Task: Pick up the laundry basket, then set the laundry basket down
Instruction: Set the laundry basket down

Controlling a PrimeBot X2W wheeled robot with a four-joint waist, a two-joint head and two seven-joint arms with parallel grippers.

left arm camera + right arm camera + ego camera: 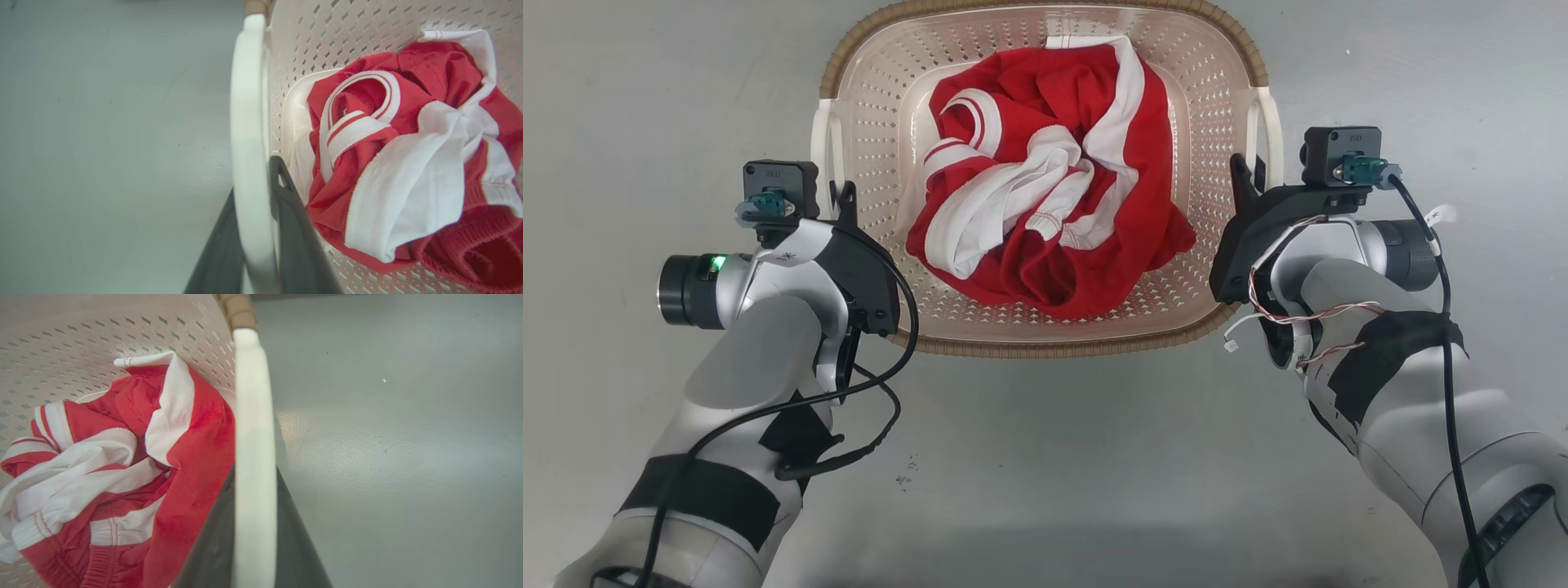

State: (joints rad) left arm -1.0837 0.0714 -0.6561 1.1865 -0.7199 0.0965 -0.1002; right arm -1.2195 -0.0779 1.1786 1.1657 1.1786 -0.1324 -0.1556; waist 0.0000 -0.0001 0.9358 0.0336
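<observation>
The laundry basket (pixel 1045 347), cream perforated plastic with a brown woven rim, lies straight ahead on the grey floor in the head view. A crumpled red and white garment (pixel 1045 196) lies inside it. My left gripper (pixel 845 196) is shut on the basket's white left handle (pixel 247 122), one dark finger on each side of the bar. On the opposite side, my right gripper (pixel 1241 171) is shut on the white right handle (pixel 253 396) in the same way. I cannot tell whether the basket touches the floor.
Smooth grey floor (pixel 1045 490) surrounds the basket on all sides. Loose black cables hang from my left forearm (pixel 882 408) and along my right forearm (pixel 1450 343).
</observation>
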